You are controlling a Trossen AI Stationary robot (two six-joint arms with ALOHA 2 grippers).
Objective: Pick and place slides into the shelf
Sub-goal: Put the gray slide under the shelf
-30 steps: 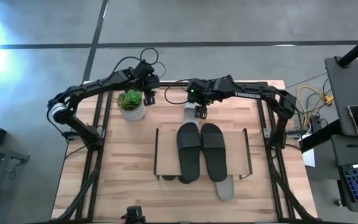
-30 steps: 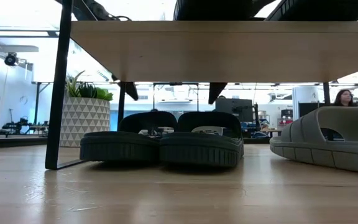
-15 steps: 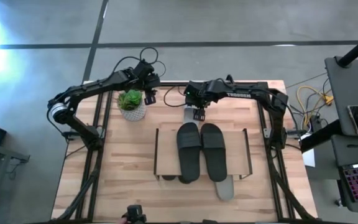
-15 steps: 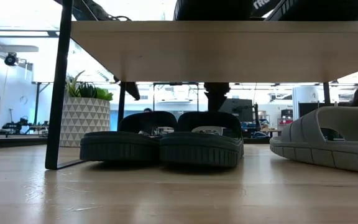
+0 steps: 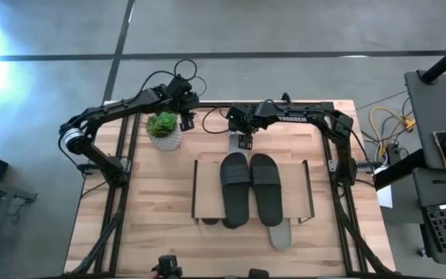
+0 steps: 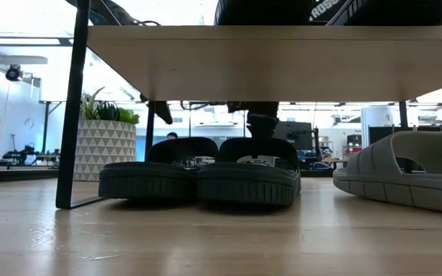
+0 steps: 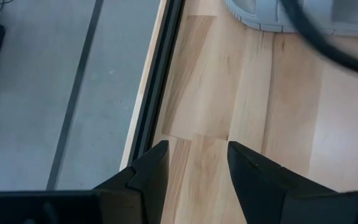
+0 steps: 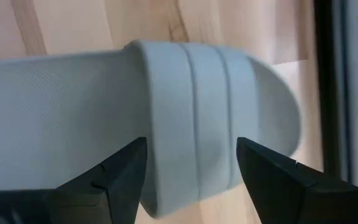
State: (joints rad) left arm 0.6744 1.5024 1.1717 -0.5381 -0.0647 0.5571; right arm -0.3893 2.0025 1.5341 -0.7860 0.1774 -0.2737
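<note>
A light grey slide [image 5: 234, 144] lies sole down on the table behind the shelf [image 5: 207, 194]. My right gripper [image 5: 244, 140] hangs over it, open, with its fingers on either side of the ribbed strap [image 8: 191, 124]. Two black slides [image 5: 235, 190] [image 5: 265, 190] lie on the shelf's plank top. Two dark slides [image 6: 148, 175] [image 6: 248, 175] stand under the plank [image 6: 267, 61]. Another light grey slide [image 6: 405, 175] lies under the shelf's right side, its end poking out at the near edge [image 5: 281, 235]. My left gripper [image 5: 186, 118] waits open by the table's far edge.
A small potted plant [image 5: 163, 130] in a white patterned pot stands on the table's far left part, just beside my left gripper. The table's black rails [image 7: 157, 81] run along the edges. Bare wood shows left and right of the shelf. A desk with a laptop stands beyond the right edge.
My right gripper has moved a little toward the table's left and come down behind the shelf, closing in over the light grey slide's strap. The slides and my left arm have kept still.
</note>
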